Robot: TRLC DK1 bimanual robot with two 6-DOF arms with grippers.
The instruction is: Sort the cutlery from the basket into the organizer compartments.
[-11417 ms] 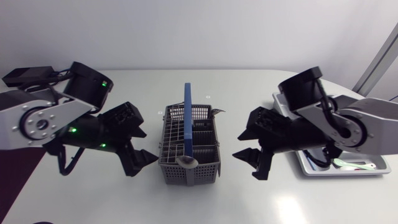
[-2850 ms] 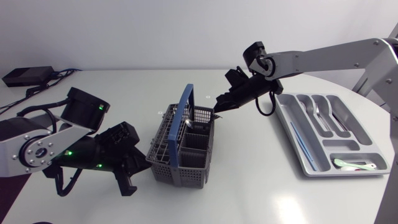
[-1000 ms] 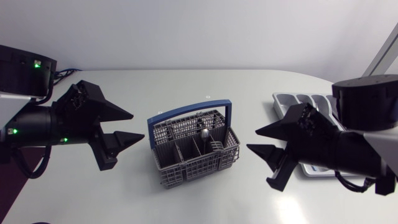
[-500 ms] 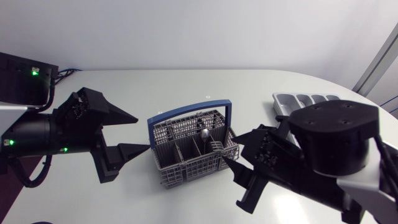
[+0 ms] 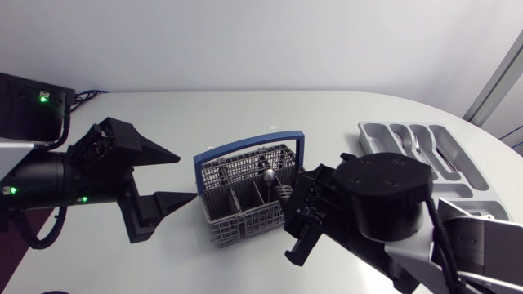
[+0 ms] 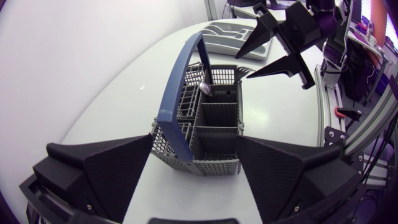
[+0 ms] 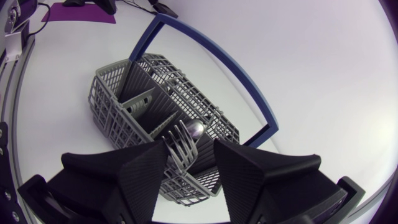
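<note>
The left jaws hang released beside the grey basket (image 5: 245,222) at mid-tabletop (image 5: 245,114), where a fork (image 5: 283,191) and a spoon (image 5: 268,174) remain. The right jaws, spread, straddle the fork's tines without closing on them. At far right, the organizer (image 5: 368,139) already holds at least one piece (image 5: 415,145), so sorting looks partly done. Half a second earlier the right arm (image 5: 384,196) stood farther back from the basket; the left arm (image 5: 49,175) has barely shifted.
</note>
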